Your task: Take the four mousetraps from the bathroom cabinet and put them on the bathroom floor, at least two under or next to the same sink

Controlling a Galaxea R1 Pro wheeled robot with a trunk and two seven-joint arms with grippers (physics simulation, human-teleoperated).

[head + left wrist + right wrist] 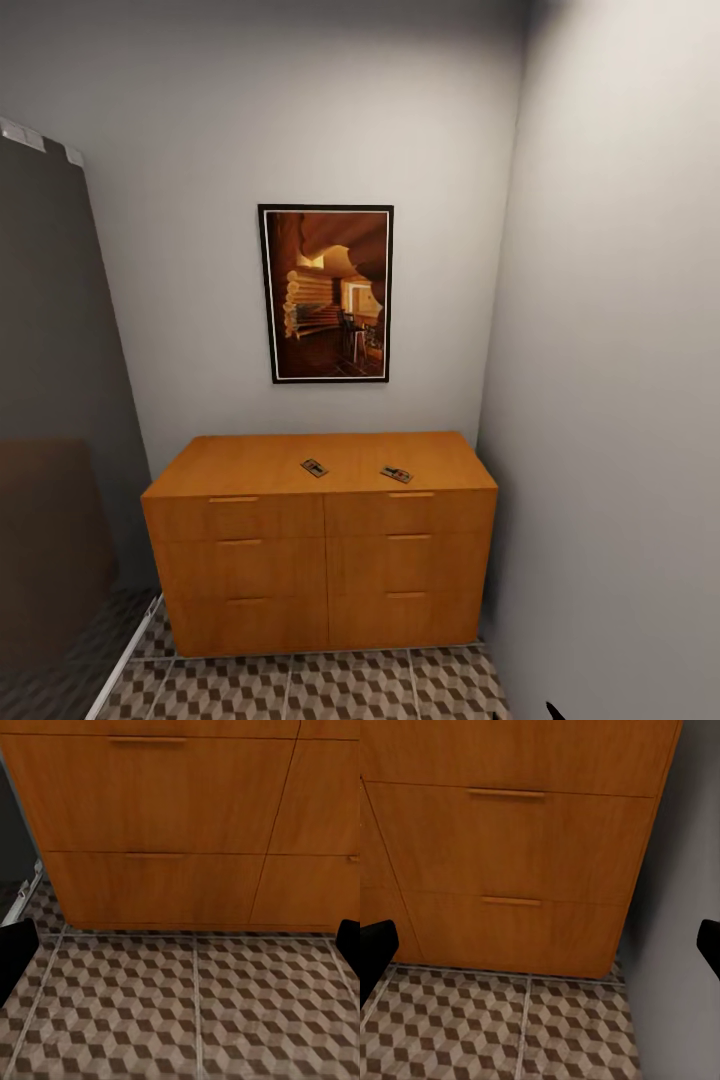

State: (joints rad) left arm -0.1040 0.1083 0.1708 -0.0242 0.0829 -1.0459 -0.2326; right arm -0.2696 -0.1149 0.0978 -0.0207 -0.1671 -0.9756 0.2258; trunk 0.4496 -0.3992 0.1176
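An orange-brown cabinet [322, 545] is seen standing against the back wall [300, 150] of a narrow bathroom, its right end close to the side wall [620, 400]. Two mousetraps are seen lying on its flat top, toward the front edge: one mousetrap [315, 467] near the middle, the other mousetrap [396, 474] further toward the right end, the two set apart from each other. A framed picture [326, 294] of a log interior is hung on the back wall above the cabinet. The bathroom floor [300, 690], tiled in a brown-and-beige cube pattern, is shown in front of the drawer fronts. In the left wrist view, the left gripper [180, 952] is held spread wide over the tiles, facing the lower drawers with nothing between its dark fingertips. In the right wrist view, the right gripper [540, 952] is likewise spread and empty, pointed at the cabinet's right-hand drawers beside the side wall.
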